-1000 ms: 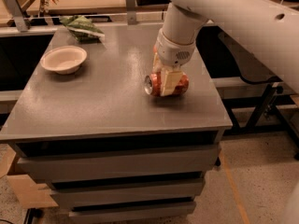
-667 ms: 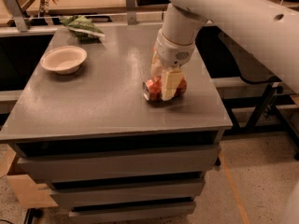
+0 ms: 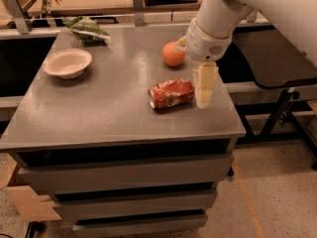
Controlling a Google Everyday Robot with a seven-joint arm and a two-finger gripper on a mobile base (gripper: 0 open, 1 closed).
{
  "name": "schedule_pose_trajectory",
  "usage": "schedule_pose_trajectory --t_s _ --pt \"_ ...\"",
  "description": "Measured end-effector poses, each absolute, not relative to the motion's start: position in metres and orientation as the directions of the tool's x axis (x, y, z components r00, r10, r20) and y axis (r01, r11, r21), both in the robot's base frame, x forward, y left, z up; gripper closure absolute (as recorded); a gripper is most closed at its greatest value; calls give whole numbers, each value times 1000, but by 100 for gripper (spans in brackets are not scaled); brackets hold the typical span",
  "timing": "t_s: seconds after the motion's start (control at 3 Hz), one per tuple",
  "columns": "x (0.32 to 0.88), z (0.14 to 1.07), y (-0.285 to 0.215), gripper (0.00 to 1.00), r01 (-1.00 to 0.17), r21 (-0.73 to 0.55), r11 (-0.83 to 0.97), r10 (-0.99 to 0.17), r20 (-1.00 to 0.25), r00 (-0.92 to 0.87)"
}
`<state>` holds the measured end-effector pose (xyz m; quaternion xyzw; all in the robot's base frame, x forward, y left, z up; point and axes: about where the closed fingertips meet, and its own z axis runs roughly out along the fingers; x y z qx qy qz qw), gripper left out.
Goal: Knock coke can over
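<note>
Since a second ago the coke can has stayed on its side, and the gripper is now off to the can's right instead of around it. An orange that was hidden behind the arm shows up now too.

Right now the gripper hangs pointing straight down from the white arm, tip low over the right edge of the surface. It's spread open, though from this angle it just reads as one pale block. It holds nothing. It sits just beside the can's right end, and I can't say if they actually touch.

The can lies roughly left to right, a bit crumpled looking, in the right half of the grey surface. The orange sits behind it, near the arm's wrist. Way over on the left is a pale bowl, and at the back left corner a green bag. Under the top are a few drawers.
</note>
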<state>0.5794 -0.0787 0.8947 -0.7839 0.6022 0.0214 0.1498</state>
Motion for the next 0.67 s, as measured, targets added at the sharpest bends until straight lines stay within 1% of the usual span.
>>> schedule_pose_trajectory --t_s 0.33,0.67 --pt "578 915 -125 0 -959 -244 -146 -943 -258 209" --pt "577 920 -169 0 -966 -249 -64 -944 -299 140"
